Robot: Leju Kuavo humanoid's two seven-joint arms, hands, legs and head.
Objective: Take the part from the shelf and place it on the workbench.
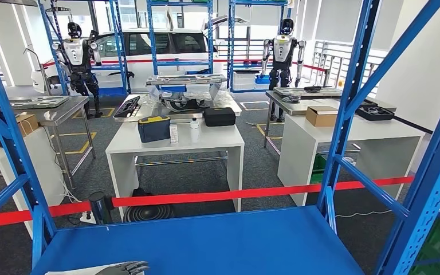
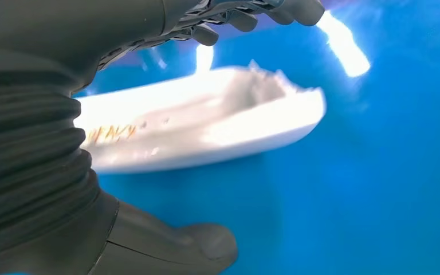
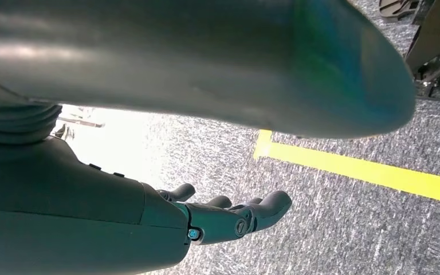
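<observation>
The left robot hand (image 2: 166, 74) hovers spread around the white part (image 2: 206, 120) on the blue shelf (image 1: 217, 240); grasp and tabletop (image 1: 175, 140) placement remain.

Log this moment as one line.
phase: reaching | left hand: open around white part on blue shelf | right hand: open, hanging over floor

A glossy blue painted metal shelf (image 2: 378, 172) is catching bright glare around a smooth white part (image 2: 206, 132) that looks like moulded plastic, while the left hand (image 2: 91, 103) is showing a matt grey ribbed cover, and rough grey carpet (image 3: 349, 229) is lying below.
</observation>
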